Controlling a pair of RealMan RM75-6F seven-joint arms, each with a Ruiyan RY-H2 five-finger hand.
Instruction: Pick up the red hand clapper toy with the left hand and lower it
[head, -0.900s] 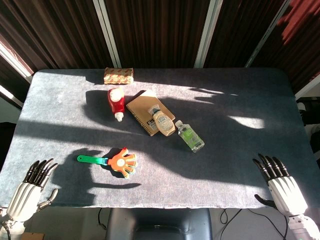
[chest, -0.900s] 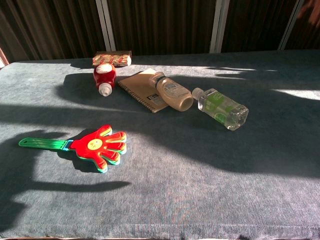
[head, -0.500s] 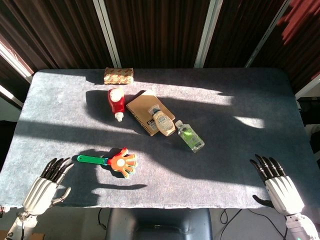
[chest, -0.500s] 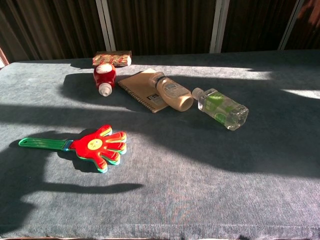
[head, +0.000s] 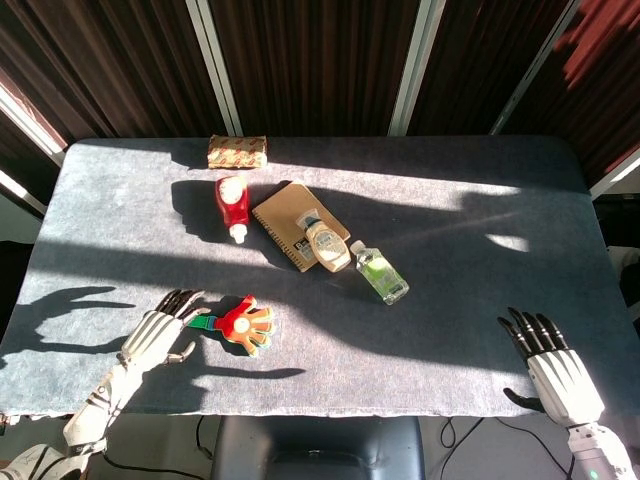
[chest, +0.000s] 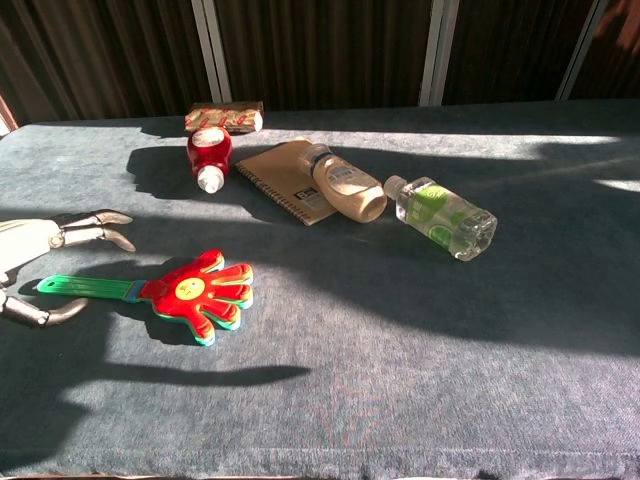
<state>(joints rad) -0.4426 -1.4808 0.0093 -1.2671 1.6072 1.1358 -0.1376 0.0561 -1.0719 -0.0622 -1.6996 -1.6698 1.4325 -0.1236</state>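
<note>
as the reach begins, the white left hand (head: 152, 338) hovers spread over the green handle of the red plastic hand clapper toy (chest: 190, 291), which lies flat on the grey table (head: 450, 300). next, fingers must close round that handle.

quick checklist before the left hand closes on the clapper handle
1. Left hand holds nothing, its fingers spread: ok.
2. Fingers either side of the green handle: ok; in the chest view one lot lies beyond it, a curled one nearer the camera.
3. Contact with the handle: cannot tell.
4. Red hand clapper toy lying flat on the table, nothing on it: ok.
5. Ketchup bottle and notebook well away from the grasp: ok.
6. Right hand apart at the table's near edge, holding nothing: ok.
</note>
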